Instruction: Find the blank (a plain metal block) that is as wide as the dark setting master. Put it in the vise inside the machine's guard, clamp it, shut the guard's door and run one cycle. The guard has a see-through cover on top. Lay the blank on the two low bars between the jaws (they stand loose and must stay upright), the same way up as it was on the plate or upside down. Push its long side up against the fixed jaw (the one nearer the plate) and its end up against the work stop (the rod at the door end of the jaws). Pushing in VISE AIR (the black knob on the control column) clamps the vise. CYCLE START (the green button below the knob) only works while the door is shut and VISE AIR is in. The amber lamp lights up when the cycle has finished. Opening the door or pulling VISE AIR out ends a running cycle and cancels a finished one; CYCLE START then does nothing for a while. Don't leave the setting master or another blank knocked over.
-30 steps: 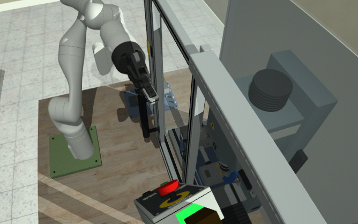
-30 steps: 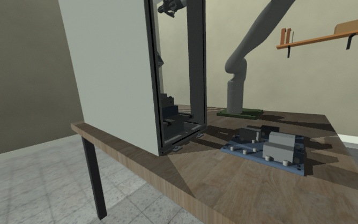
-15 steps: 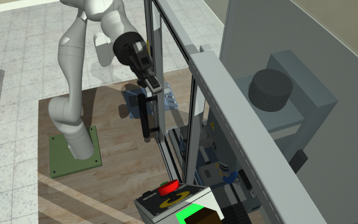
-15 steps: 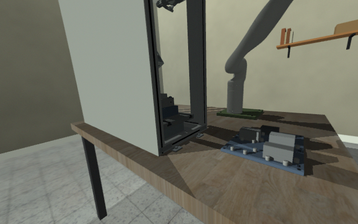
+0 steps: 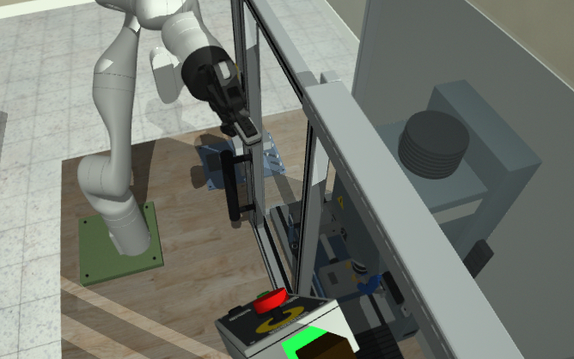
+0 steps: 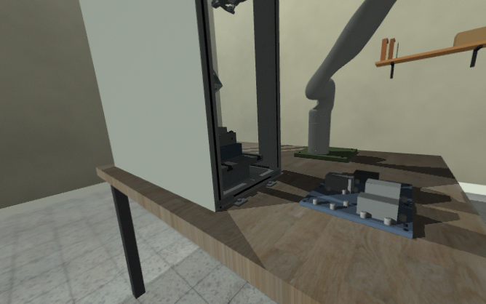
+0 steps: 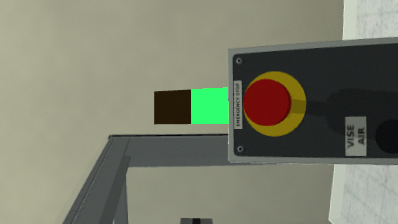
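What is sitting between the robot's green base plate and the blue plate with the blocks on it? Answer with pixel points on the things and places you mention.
No object: the exterior view shows only bare wooden tabletop, crossed by shadow, between the green base plate [image 5: 90,240] [image 6: 342,157] and the blue plate [image 5: 279,169] [image 6: 353,214].

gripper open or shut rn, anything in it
Gripper: closed, holding nothing, up by the guard's door handle in the top view.
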